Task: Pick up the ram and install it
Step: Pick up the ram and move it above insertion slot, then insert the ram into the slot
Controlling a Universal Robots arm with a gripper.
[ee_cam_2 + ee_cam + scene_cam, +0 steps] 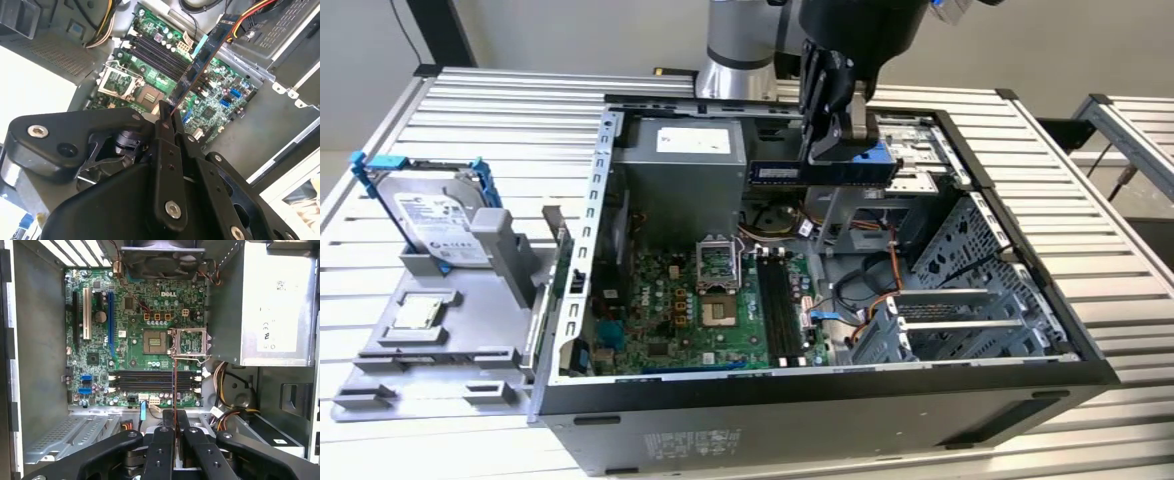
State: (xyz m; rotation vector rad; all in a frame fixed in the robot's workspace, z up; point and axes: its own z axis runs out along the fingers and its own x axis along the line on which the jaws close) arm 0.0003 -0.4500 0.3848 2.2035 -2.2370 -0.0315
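The ram [817, 172] is a thin dark bluish stick, held level above the open computer case [827, 390]. My gripper [835, 160] is shut on it from above, over the rear middle of the case. In the first wrist view the ram [200, 60] [174, 387] shows edge-on, sticking out from between the black fingers [162, 125] [162, 440]. Below it lies the green motherboard [674, 320] with its black memory slots [781, 300] [152, 381] [160, 52]; the ram hangs well above them and touches nothing.
A silver hard drive in a blue frame [440, 225] and a small square silver chip [420, 312] sit on a grey holder [454, 385] at the exterior view's left. Inside the case are a power supply [680, 165], an open CPU socket [720, 290], cables [887, 270] and a drive cage [967, 310].
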